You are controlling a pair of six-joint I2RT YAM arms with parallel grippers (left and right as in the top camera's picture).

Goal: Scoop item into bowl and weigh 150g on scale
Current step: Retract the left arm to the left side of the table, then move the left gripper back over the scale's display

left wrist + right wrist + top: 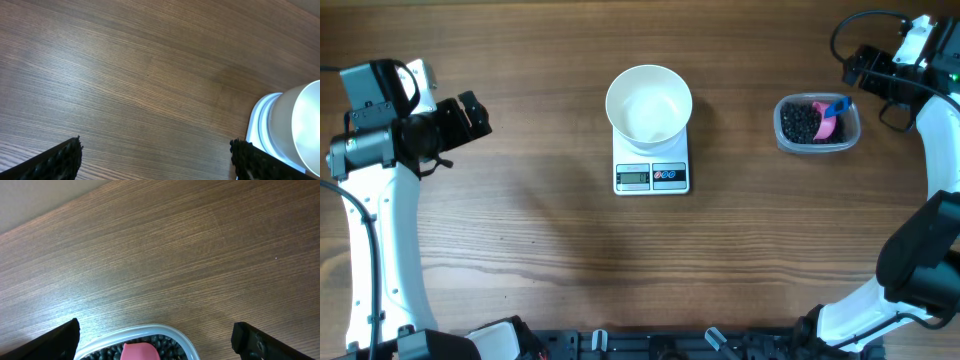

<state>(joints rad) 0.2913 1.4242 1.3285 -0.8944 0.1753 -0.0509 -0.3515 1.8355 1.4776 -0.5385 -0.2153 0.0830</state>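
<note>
The white bowl (649, 103) sits on the small white scale (652, 177) at mid-table and looks empty. To the right, a clear tub (817, 123) holds the item, shiny black beans (800, 122), with a pink scoop (828, 126) lying in them. My left gripper (480, 115) hovers far left of the scale, open and empty. In the left wrist view the bowl (300, 125) and scale (260, 120) show beyond the left gripper (157, 157). My right gripper (857, 72) is open just behind the tub. The right wrist view has the right gripper (156, 339) over the tub rim (135, 330), scoop (140, 351) and beans (167, 345).
The wooden table (540, 220) carries only the scale, bowl and tub. The scale's display and two buttons face the front edge. A black rail runs along the table's front edge (650, 345). The arms' white links stand at the left and right edges.
</note>
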